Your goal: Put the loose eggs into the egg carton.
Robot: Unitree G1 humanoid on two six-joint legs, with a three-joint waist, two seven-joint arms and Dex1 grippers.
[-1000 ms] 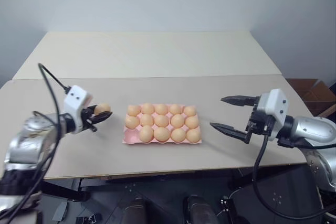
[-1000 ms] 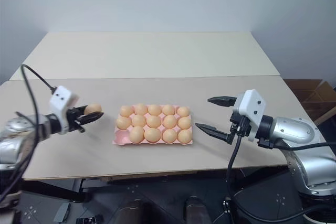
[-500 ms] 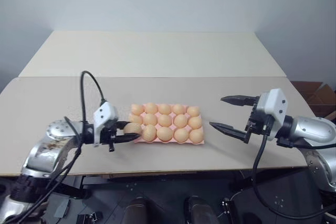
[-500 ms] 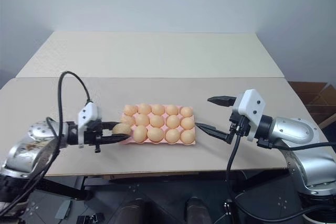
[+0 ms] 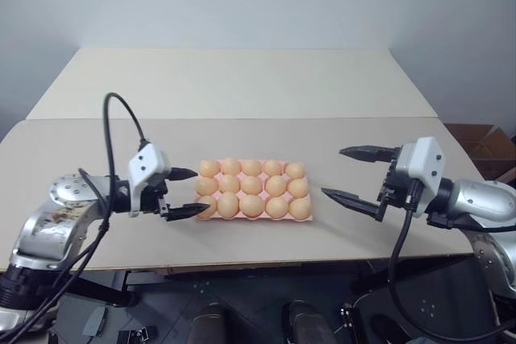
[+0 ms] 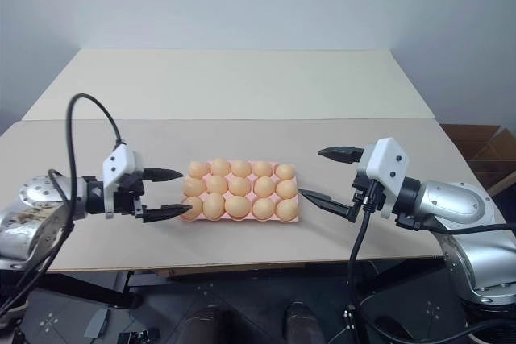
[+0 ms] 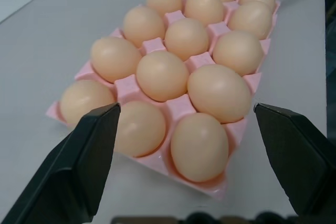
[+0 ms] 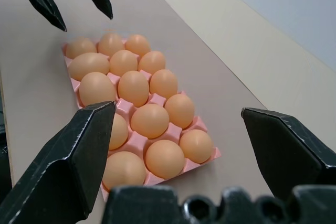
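Observation:
The pink egg carton (image 5: 256,219) lies mid-table, and every cup I can see holds a pale orange-tan egg (image 7: 199,146). Loose eggs are out of view. My left gripper (image 5: 201,191) is open at the carton's left end, one fingertip on each side of the end row, with nothing held. One egg (image 7: 218,92) near that end sits slightly higher and tilted. My right gripper (image 5: 332,172) hangs open and empty just off the carton's right end, a short gap away. In the right wrist view the carton (image 8: 137,141) lies between the fingers, with the left gripper (image 8: 79,1) beyond it.
The carton sits on the near tan table (image 5: 379,239), close to its front edge. A second tabletop (image 5: 242,78) joins behind it. A brown cardboard box (image 5: 480,141) stands on the floor at the far right.
My left gripper brought an egg from the left to the carton's left end and opened; the egg now sits in the carton. The right gripper stayed still. The view shifted slightly.

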